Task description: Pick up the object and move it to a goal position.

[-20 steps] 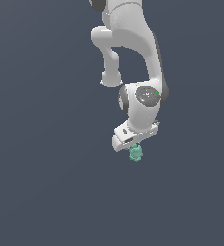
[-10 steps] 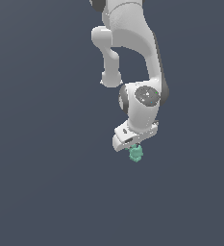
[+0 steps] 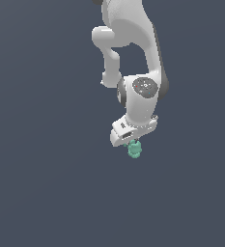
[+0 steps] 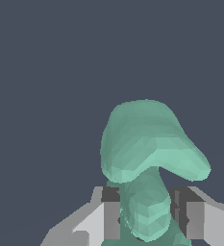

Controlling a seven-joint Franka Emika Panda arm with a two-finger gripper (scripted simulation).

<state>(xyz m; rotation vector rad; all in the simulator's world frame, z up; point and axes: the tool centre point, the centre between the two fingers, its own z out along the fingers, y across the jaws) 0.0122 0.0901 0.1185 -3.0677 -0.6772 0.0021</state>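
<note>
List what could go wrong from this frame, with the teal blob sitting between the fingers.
1. Slip: the gripper pinches only the narrow neck of the lumpy teal object, while the bulbous bulk sticks out past the fingers; a fast move could twist or drop it.
2. Uneven contact: the knobbly surface gives the pads little flat area, so the hold may shift.
3. No goal marker shows in either view, so placement cannot be checked here.

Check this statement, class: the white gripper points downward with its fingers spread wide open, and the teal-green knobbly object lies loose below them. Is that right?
Not quite. The gripper does point downward, but its fingers are closed on the teal-green knobbly object, which is held between them, not lying loose. The wrist view shows it.
</note>
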